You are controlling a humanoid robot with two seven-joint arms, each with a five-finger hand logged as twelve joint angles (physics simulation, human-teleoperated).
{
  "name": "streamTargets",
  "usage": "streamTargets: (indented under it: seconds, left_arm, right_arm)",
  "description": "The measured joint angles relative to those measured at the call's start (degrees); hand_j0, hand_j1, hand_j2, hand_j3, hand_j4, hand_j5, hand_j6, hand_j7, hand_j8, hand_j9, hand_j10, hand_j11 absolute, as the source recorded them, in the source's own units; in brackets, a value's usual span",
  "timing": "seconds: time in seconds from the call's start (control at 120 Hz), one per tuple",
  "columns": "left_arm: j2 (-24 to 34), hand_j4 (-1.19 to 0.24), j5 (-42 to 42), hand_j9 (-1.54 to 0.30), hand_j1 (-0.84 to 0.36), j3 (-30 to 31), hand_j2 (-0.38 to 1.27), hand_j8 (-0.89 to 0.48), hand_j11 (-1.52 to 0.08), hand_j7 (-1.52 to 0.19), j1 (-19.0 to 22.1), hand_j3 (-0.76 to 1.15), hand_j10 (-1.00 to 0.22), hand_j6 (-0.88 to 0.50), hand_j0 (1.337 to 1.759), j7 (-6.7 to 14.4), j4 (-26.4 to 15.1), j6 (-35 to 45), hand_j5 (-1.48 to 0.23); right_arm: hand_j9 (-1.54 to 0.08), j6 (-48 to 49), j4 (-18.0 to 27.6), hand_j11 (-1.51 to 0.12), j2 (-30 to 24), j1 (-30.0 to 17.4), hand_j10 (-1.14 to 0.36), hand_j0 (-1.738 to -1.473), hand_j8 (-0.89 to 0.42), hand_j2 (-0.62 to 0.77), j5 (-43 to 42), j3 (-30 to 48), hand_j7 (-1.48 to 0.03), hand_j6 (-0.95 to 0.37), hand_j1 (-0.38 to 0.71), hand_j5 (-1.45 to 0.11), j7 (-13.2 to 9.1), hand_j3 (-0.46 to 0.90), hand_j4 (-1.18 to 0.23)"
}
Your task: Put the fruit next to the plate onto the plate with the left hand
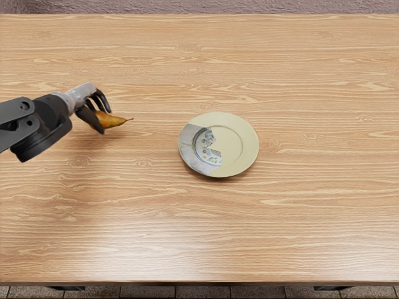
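**A:** Item one, the fruit?

**B:** Fruit [114, 119]: one piece, yellow-orange, slim, with its pointed tip toward 3 o'clock. It sits over the table [249, 237], well apart from the plate at roughly 9 o'clock of it, a shade toward 10. I cannot tell whether it is lifted or resting on the wood.

**A:** Item two, the left hand?

**B:** Left hand [93, 111]: clamped on the fruit's 9 o'clock end. The dark fingers [103, 99] curl over the top and the thumb [95, 123] is underneath. The right arm is not listed, as none shows.

**A:** Item three, the plate?

**B:** Plate [246, 134]: one, pale yellow, round, near the table's middle. Nothing lies on it apart from a grey printed pattern on its 9 o'clock side.

**A:** Handling note for the step in hand?

**B:** This looks like the carry stage.
- The grip holds one end only, so the free tip may droop or swing. Keep the grip firm and the wrist level.
- Raise the fruit enough to clear the plate's rim, then travel toward 3 o'clock, drifting slightly to 4.
- Bring the fruit's middle over the plate's centre rather than its edge.
- Lower it until it touches, then release, so that it does not roll off.
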Motion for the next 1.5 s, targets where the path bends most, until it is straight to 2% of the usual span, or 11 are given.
streamTargets:
  seconds: [0.15, 0.208, 0.217, 0.242, 0.358, 0.65, 0.842, 1.167, 1.5]
  left_arm:
    - [0.8, -0.74, -1.2, -1.0, -0.36, -0.2, 0.45, -0.48, -1.0, -1.02, -1.0, 0.0, -0.74, -0.48, 1.655, 0.0, -2.1, -0.5, -1.04]
    - [1.1, -0.74, -1.5, -1.0, -0.37, -1.0, 0.46, -0.48, -1.0, -1.02, -1.0, 0.0, -0.74, -0.48, 1.656, 0.0, -2.8, -1.3, -1.05]
    - [1.3, -0.74, -1.6, -1.0, -0.36, -1.2, 0.46, -0.52, -1.01, -1.02, -1.0, 0.0, -0.74, -0.48, 1.656, 0.0, -2.8, -1.4, -1.04]
    - [1.8, -0.74, -1.6, -1.0, -0.37, -1.7, 0.48, -0.48, -1.01, -1.02, -1.0, 0.0, -0.74, -0.49, 1.656, 0.0, -3.1, -1.9, -1.04]
    - [2.0, -0.75, -1.8, -1.01, -0.38, -3.8, 0.49, -0.48, -1.01, -1.03, -0.9, 0.0, -0.73, -0.48, 1.656, 0.0, -4.0, -4.1, -1.05]
    - [1.9, -0.75, -3.3, -1.02, -0.34, -8.5, 0.37, -0.47, -1.03, -1.04, -1.0, 0.0, -0.71, -0.47, 1.654, -0.1, -5.8, -9.0, -1.08]
    - [1.6, -0.75, -4.8, -1.03, -0.34, -10.4, 0.38, -0.47, -1.04, -1.05, -1.5, 0.0, -0.71, -0.47, 1.654, -0.1, -6.4, -11.4, -1.09]
    - [-1.2, -0.76, -7.7, -1.04, -0.34, -11.1, 0.4, -0.46, -1.05, -1.05, -3.2, 0.0, -0.73, -0.46, 1.655, -0.1, -7.4, -13.4, -1.1]
    - [-6.9, -0.76, -9.0, -1.05, -0.35, -11.6, 0.43, -0.47, -1.06, -1.06, -3.9, 0.0, -0.75, -0.46, 1.655, -0.1, -7.5, -13.9, -1.12]
  right_arm:
    - [0.0, 0.0, 0.0, 0.0, 0.0, 0.0, 0.0, -1.658, 0.0, 0.0, 0.0, 0.0, 0.0, 0.0, -0.35, 0.0, 0.0, 0.0, 0.0]
    - [0.0, 0.0, 0.0, 0.0, 0.0, 0.0, 0.0, -1.658, 0.0, 0.0, 0.0, 0.0, 0.0, 0.0, -0.35, 0.0, 0.0, 0.0, 0.0]
    - [0.0, 0.0, 0.0, 0.0, 0.0, 0.0, 0.0, -1.658, 0.0, 0.0, 0.0, 0.0, 0.0, 0.0, -0.35, 0.0, 0.0, 0.0, 0.0]
    - [0.0, 0.0, 0.0, 0.0, 0.0, 0.0, 0.0, -1.658, 0.0, 0.0, 0.0, 0.0, 0.0, 0.0, -0.35, 0.0, 0.0, 0.0, 0.0]
    - [0.0, 0.0, 0.0, 0.0, 0.0, 0.0, 0.0, -1.658, 0.0, 0.0, 0.0, -0.1, 0.0, 0.0, -0.35, 0.0, 0.0, 0.0, 0.0]
    - [0.0, 0.0, 0.0, 0.0, 0.0, 0.0, 0.0, -1.658, 0.0, 0.0, -0.1, -0.1, 0.0, 0.0, -0.35, 0.0, 0.0, 0.0, 0.0]
    - [0.0, 0.0, 0.0, 0.0, 0.0, 0.0, 0.0, -1.658, 0.0, 0.0, -0.1, -0.2, 0.0, 0.0, -0.35, 0.0, 0.0, 0.0, 0.0]
    - [0.0, 0.0, 0.0, 0.0, 0.0, 0.0, 0.0, -1.658, 0.0, 0.0, -0.1, -0.3, 0.0, 0.0, -0.35, 0.0, 0.0, 0.0, 0.0]
    - [0.0, 0.0, 0.1, 0.0, 0.0, 0.0, 0.0, -1.658, 0.0, 0.0, -0.1, -0.3, 0.0, 0.0, -0.35, 0.0, 0.0, 0.0, 0.0]
